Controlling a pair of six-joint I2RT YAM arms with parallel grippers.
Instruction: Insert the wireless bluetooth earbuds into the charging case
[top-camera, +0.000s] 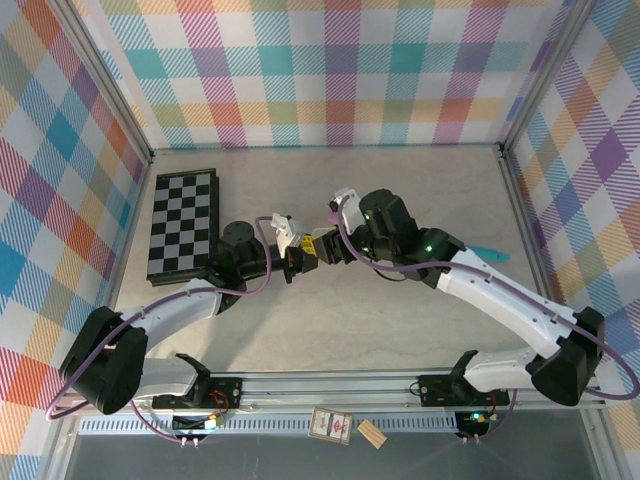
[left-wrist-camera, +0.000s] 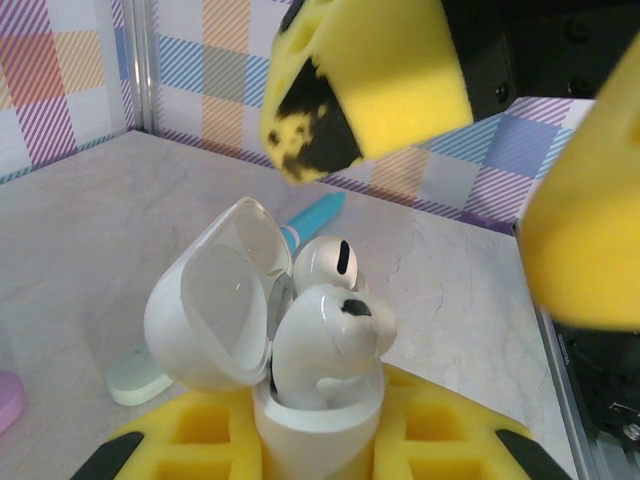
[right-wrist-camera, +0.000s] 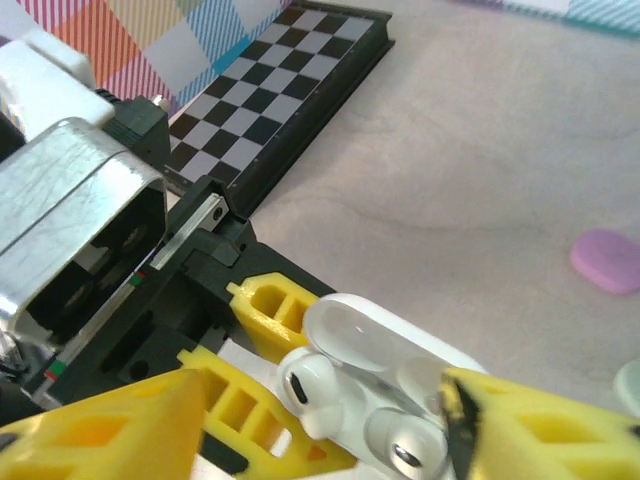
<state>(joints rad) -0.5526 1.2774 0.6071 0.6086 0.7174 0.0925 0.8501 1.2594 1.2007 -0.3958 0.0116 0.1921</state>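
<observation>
A white charging case (left-wrist-camera: 318, 425) stands upright between the yellow pads of my left gripper (left-wrist-camera: 318, 445), which is shut on it. Its lid (left-wrist-camera: 205, 310) is swung open to the left. Two white wireless bluetooth earbuds sit in it, one in front (left-wrist-camera: 325, 340) and one behind (left-wrist-camera: 328, 265). In the right wrist view the case (right-wrist-camera: 385, 345) shows both earbuds (right-wrist-camera: 310, 385) seated. My right gripper (right-wrist-camera: 320, 440) is open, its fingers (left-wrist-camera: 370, 80) spread just above and either side of the case. Both grippers meet at mid table, left (top-camera: 296, 255) and right (top-camera: 325, 248).
A folded chessboard (top-camera: 183, 222) lies at the left of the table. A teal wand (top-camera: 488, 255) lies to the right. A pale mint case (left-wrist-camera: 135, 380) and a lilac case (right-wrist-camera: 610, 260) rest on the table near the held case. Plaid walls enclose the table.
</observation>
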